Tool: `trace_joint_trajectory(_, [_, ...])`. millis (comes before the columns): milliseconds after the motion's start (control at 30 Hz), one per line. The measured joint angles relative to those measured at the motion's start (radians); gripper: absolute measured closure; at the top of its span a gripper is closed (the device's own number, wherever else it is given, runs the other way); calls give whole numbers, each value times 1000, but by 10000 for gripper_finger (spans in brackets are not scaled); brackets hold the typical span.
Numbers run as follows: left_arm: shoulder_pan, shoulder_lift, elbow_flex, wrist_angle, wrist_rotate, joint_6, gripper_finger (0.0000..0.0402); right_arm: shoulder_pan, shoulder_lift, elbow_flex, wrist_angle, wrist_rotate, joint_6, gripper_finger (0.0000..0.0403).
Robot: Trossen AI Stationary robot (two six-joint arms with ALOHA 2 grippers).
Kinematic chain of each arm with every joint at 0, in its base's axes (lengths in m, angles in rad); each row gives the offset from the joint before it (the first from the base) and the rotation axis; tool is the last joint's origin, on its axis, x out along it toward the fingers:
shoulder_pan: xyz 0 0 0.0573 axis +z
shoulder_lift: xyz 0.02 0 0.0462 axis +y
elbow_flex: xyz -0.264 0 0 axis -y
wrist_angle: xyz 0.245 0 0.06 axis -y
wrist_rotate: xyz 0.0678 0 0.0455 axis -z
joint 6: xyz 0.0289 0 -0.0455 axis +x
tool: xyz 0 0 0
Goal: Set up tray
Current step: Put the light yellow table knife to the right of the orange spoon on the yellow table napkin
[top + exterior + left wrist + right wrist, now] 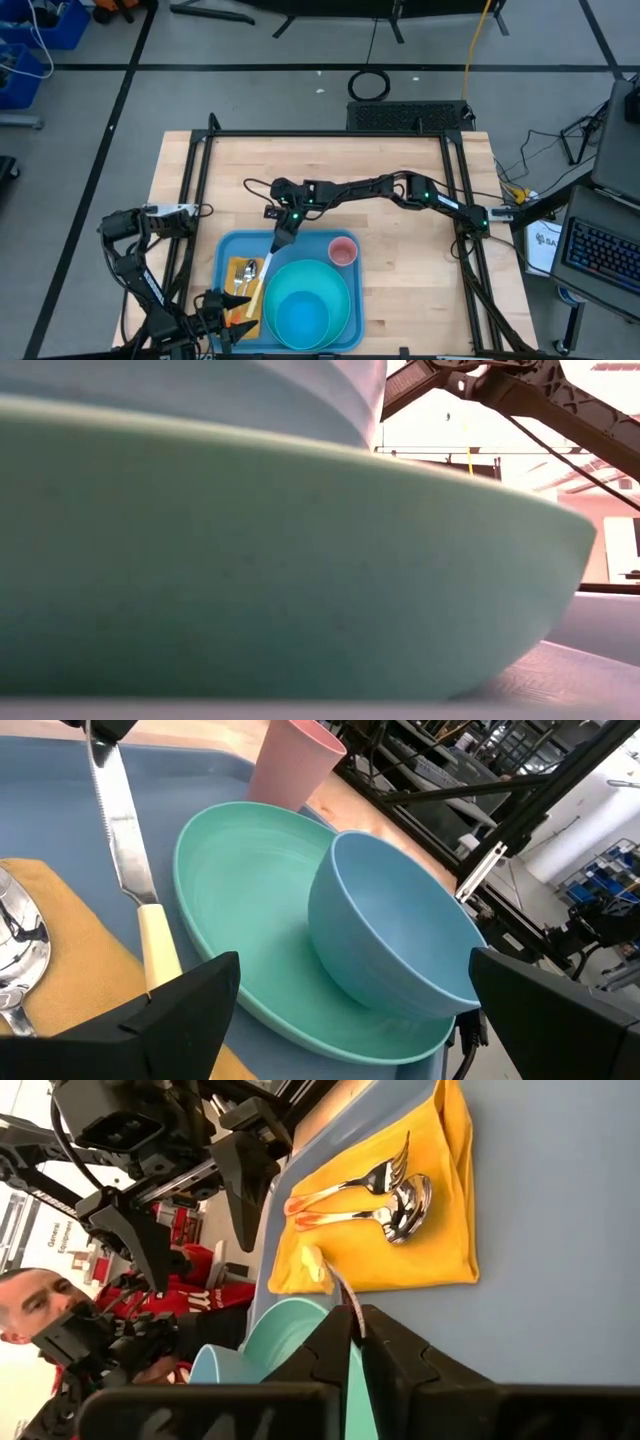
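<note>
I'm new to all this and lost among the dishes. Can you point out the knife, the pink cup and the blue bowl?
knife [118,830]: left wrist view, on the metal blade.
pink cup [290,765]: left wrist view, on its side wall.
blue bowl [400,935]: left wrist view, on its inner wall.

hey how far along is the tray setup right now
Mostly done: on the tray sit the turquoise plate with the blue bowl in it, the pink cup, and a fork and spoon on the orange napkin. In hand: the right gripper is placing the knife on the napkin. Left: letting go. The left gripper waits open beside the tray.
</note>
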Motion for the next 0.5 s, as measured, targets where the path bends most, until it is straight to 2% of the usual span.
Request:
trace_joint_trajectory(267, [0,0,0,0,1,0,4,8,0,0,0,5,-26,351])
trace_joint_trajectory(500, [0,0,0,0,2,5,4,11,0,0,1,53,-34,320])
